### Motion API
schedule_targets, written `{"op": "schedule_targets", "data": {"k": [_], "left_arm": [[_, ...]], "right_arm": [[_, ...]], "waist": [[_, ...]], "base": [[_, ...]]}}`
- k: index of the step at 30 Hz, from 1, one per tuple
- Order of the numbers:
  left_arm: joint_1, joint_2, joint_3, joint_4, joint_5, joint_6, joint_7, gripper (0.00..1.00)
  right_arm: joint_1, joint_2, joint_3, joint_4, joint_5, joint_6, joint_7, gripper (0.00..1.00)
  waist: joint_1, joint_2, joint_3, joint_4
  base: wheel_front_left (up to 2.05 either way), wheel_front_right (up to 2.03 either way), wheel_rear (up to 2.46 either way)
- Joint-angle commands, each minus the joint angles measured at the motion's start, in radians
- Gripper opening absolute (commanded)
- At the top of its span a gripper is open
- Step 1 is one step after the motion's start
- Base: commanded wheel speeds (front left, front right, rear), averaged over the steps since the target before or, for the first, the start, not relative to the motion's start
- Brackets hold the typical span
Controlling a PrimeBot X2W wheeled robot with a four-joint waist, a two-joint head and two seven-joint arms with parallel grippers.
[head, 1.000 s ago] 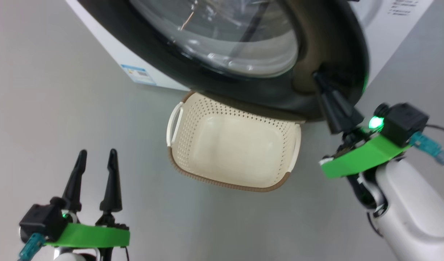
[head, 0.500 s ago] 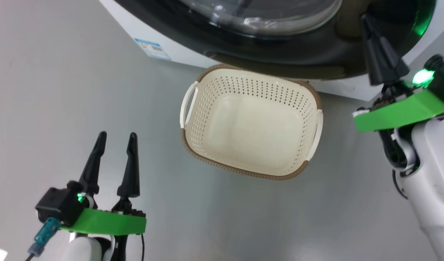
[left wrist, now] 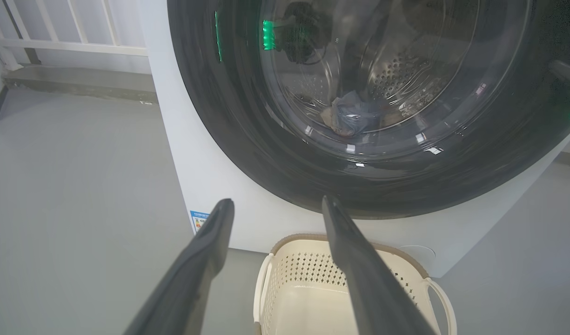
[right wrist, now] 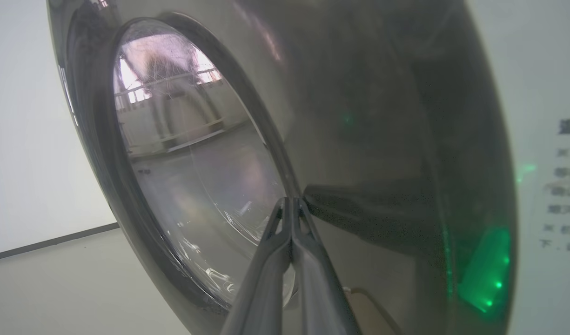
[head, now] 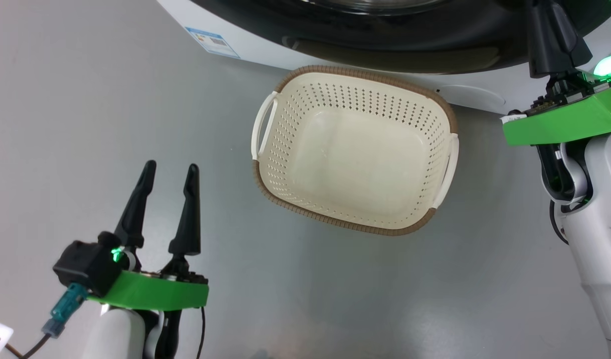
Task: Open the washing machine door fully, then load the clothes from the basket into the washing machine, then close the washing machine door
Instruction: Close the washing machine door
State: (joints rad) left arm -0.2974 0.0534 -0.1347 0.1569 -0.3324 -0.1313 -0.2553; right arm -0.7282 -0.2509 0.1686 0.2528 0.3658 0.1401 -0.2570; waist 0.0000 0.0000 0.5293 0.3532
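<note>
- The washing machine door (left wrist: 405,186) lies flat against the front of the washing machine (left wrist: 210,186) in my left wrist view, its wide black rim glossy around the bulging glass. I cannot tell whether it is latched.
- My right tool (right wrist: 291,204) is narrow – its two fingers are pressed together with nothing between them. Their tips sit at the door, just where the glass bowl meets the black rim.
- The tips meet their own dark reflection in the rim, so they are touching the door or a hair off it; I cannot tell which.
- In the head view this tool stands up at the upper right, against the lower right part of the door.
- My left tool (head: 170,168) is wide, its fingers spread and holding nothing. It hovers over the grey floor (head: 61,124) at the lower left, well apart from the door, with its fingers pointing toward the machine.
- The clothes (left wrist: 354,116) show through the glass as a bluish bundle low in the steel drum – behind the door, away from both tools.
- The basket (head: 355,227) stands on the floor right in front of the machine, below the door and between my two arms. Its far rim is close to the white front.
- A blue label sticker (head: 213,42) sits on the machine's lower left corner, and a round white flap (head: 472,94) is low on its right, beside the basket.
</note>
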Motion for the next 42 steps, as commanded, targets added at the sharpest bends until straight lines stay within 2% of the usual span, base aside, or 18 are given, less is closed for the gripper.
{"op": "schedule_targets", "data": {"k": [1, 8, 9, 12, 15, 17, 18, 31, 42], "left_arm": [[-0.013, 0.034, 0.029, -0.029, -0.008, 0.001, -0.006, 1.00], [-0.016, 0.044, 0.025, -0.020, -0.009, 0.001, -0.006, 1.00], [-0.014, 0.046, 0.024, -0.016, -0.010, 0.001, -0.006, 1.00], [-0.003, 0.055, 0.026, -0.004, -0.011, 0.001, -0.006, 1.00], [0.009, 0.065, 0.031, 0.009, -0.013, 0.001, -0.006, 1.00], [0.019, 0.072, 0.037, 0.015, -0.013, 0.001, -0.006, 1.00], [0.024, 0.075, 0.041, 0.018, -0.013, 0.001, -0.006, 1.00], [0.103, 0.128, 0.098, 0.019, 0.001, 0.001, -0.006, 1.00], [0.152, 0.161, 0.129, 0.019, 0.011, 0.001, -0.006, 1.00]], "right_arm": [[-0.027, 0.000, -0.022, -0.014, -0.005, -0.009, -0.005, 0.00], [-0.023, 0.016, -0.006, -0.007, -0.010, -0.009, -0.005, 0.00], [-0.016, 0.019, 0.001, -0.005, -0.008, -0.009, -0.005, 0.11], [0.012, 0.028, 0.015, 0.003, -0.002, -0.009, -0.005, 0.25], [0.047, 0.040, 0.021, 0.009, 0.008, -0.009, -0.005, 0.48], [0.075, 0.050, 0.022, 0.012, 0.012, -0.009, -0.005, 0.97], [0.090, 0.055, 0.021, 0.013, 0.014, -0.009, -0.005, 1.00], [0.308, 0.119, -0.001, 0.004, 0.025, -0.009, -0.005, 1.00], [0.442, 0.142, -0.002, 0.010, 0.032, -0.009, -0.005, 1.00]], "waist": [[0.0000, 0.0000, 0.006, 0.001], [0.0000, 0.0000, -0.005, -0.006], [0.0000, 0.0000, -0.012, -0.008], [0.0000, 0.0000, -0.037, -0.018], [0.0000, 0.0000, -0.066, -0.030], [0.0000, 0.0000, -0.085, -0.040], [0.0000, 0.0000, -0.095, -0.046], [0.0000, 0.0000, -0.220, -0.158], [0.0000, 0.0000, -0.304, -0.255]], "base": [[0.00, 0.00, 0.00], [0.00, 0.00, 0.00], [0.00, 0.00, 0.00], [0.00, 0.00, 0.00], [0.00, 0.00, 0.00], [0.00, 0.00, 0.00], [0.00, 0.00, 0.00], [0.00, 0.00, 0.00], [0.00, 0.00, 0.00]]}}
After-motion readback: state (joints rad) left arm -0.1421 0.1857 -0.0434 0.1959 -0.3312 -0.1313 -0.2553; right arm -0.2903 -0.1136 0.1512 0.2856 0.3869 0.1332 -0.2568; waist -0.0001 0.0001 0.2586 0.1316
